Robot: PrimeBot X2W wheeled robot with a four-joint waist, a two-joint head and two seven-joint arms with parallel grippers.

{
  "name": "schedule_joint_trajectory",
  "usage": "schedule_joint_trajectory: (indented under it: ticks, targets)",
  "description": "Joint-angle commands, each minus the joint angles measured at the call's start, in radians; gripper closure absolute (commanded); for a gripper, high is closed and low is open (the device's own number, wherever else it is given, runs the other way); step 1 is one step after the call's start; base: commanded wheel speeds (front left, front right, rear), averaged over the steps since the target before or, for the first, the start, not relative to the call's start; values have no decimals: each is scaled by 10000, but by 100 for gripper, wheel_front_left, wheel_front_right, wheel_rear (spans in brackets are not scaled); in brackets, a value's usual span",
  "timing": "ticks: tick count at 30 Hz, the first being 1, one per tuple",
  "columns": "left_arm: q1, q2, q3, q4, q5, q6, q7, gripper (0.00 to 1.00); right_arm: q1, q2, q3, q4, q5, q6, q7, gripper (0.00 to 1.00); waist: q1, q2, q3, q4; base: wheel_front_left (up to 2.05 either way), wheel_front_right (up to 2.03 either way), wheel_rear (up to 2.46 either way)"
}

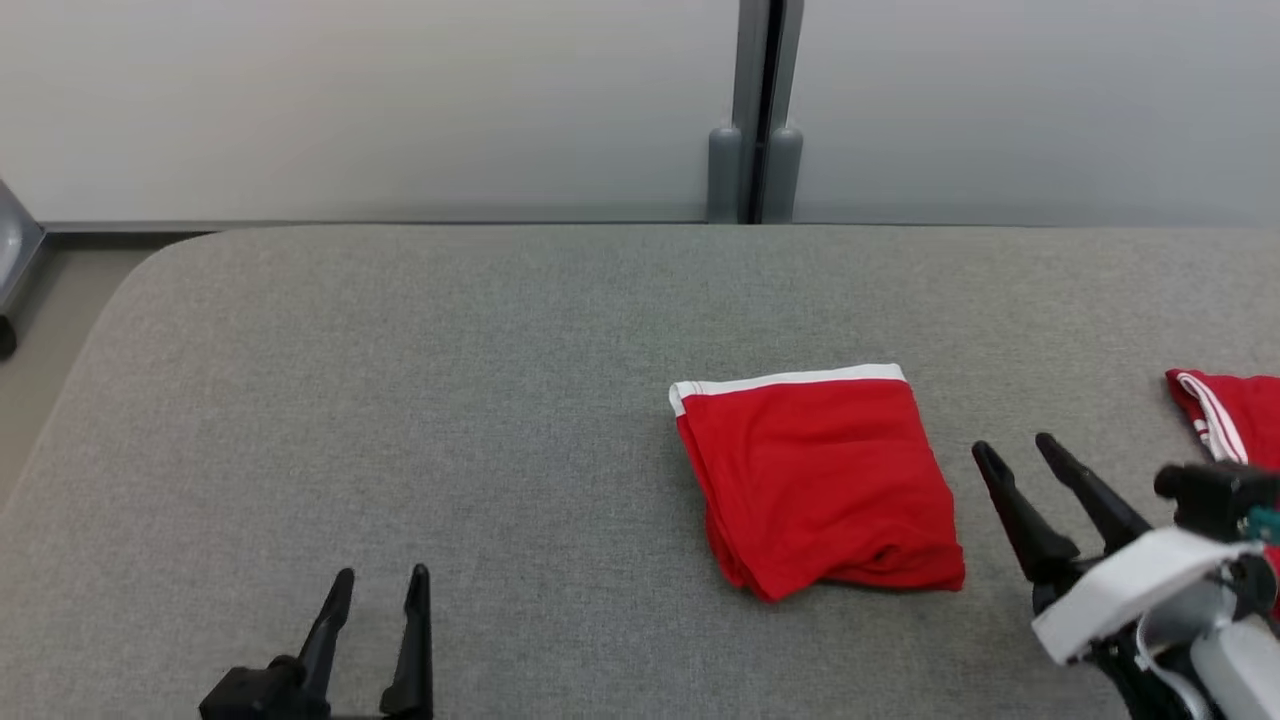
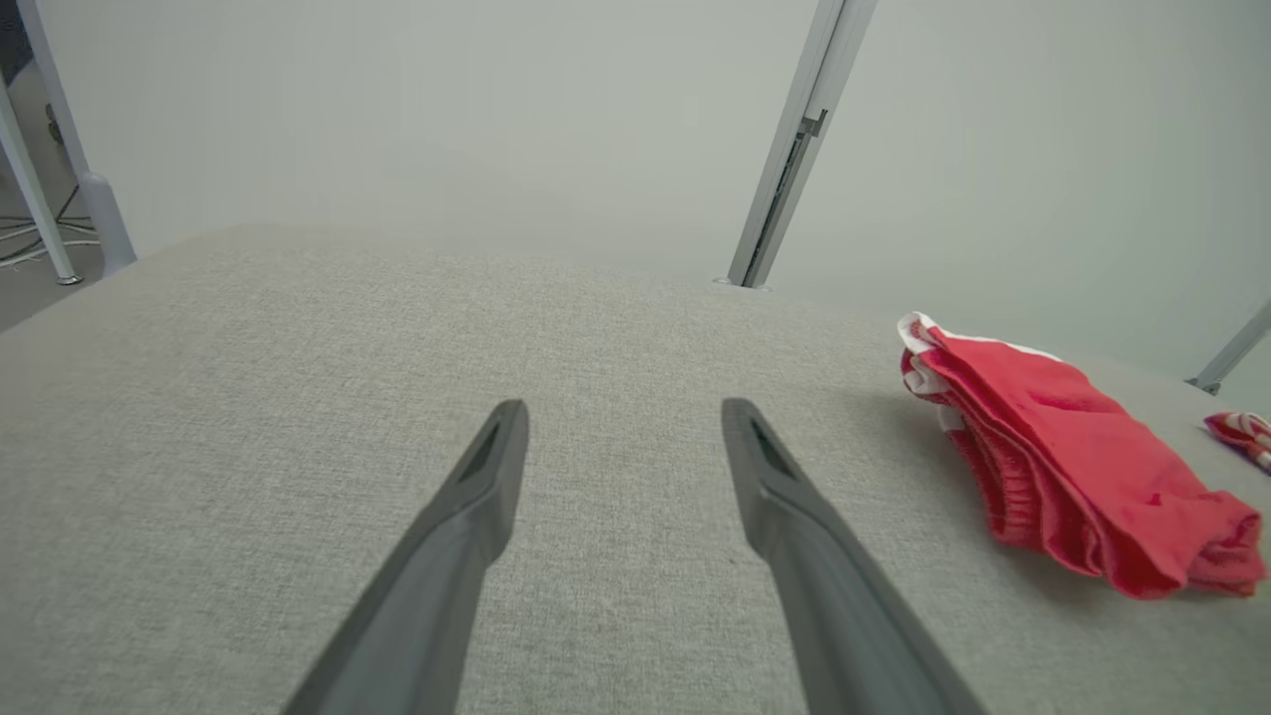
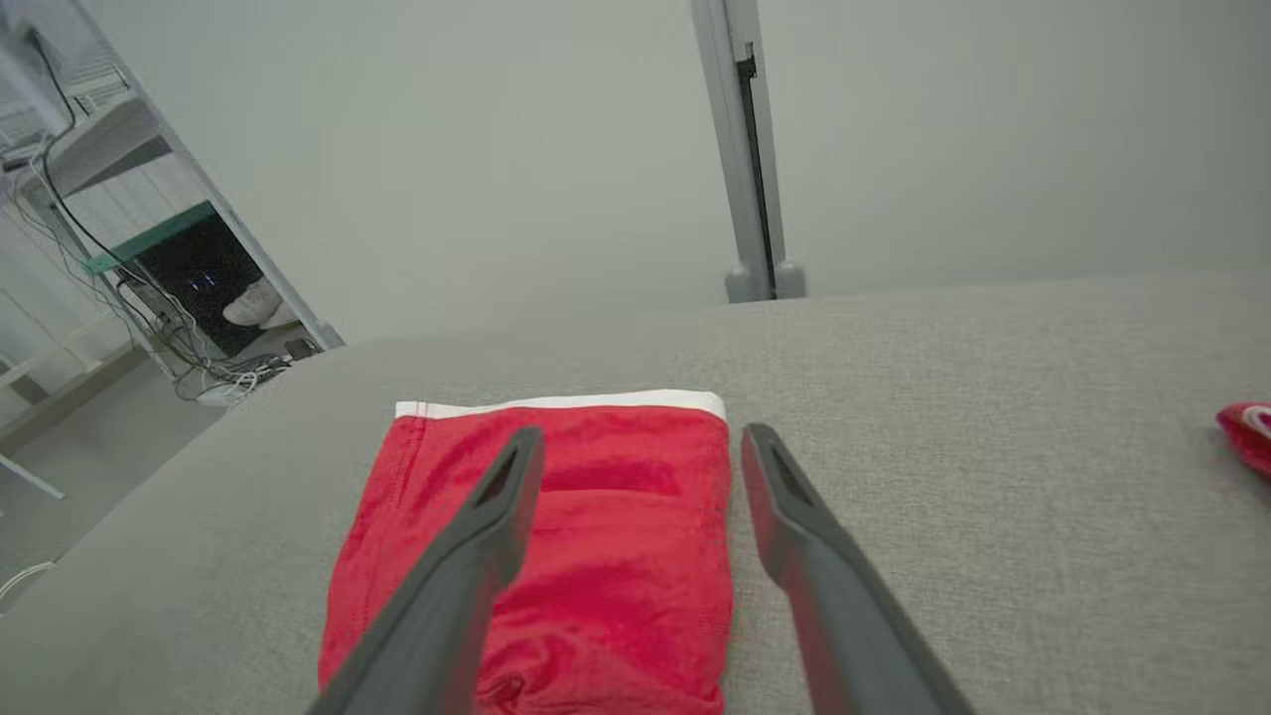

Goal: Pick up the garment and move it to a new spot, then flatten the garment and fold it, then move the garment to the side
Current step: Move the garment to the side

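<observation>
Jaws of right gripper (image 1: 1012, 443) gape empty beside folded garment (image 1: 820, 480).

No legible text or labels anywhere.

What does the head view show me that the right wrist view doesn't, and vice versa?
Head view adds: the left gripper, open over bare table, well left of the folded red garment, and the right arm's pale forearm.

Right wrist view adds: a rack with cables, and pale shoes, beyond the table's rounded corner.

Shared: the garment, white band along its far edge; the open right gripper beside it, holding nothing; a second red piece at the right edge; the grey post.
</observation>
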Motion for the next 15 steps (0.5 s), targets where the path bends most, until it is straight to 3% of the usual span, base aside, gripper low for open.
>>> schedule_joint_trajectory:
  ticks: [1, 6, 15]
  targets:
    - [-254, 37, -93, 30, -88, 52, -46, 0, -276, -296, 103, 145, 121, 16, 347, 0, 0, 0, 384, 225, 0, 0, 0]
    - [-916, 42, -753, 164, -414, 171, -45, 0, -1743, -662, 765, 1118, 1149, 19, 2237, 0, 0, 0, 1046, 834, 0, 0, 0]
    - [-1406, 31, -1378, 426, -833, 492, -45, 0, -2095, -428, 938, 3158, 1576, 17, 3158, 0, 0, 0, 1518, 1906, 0, 0, 0]
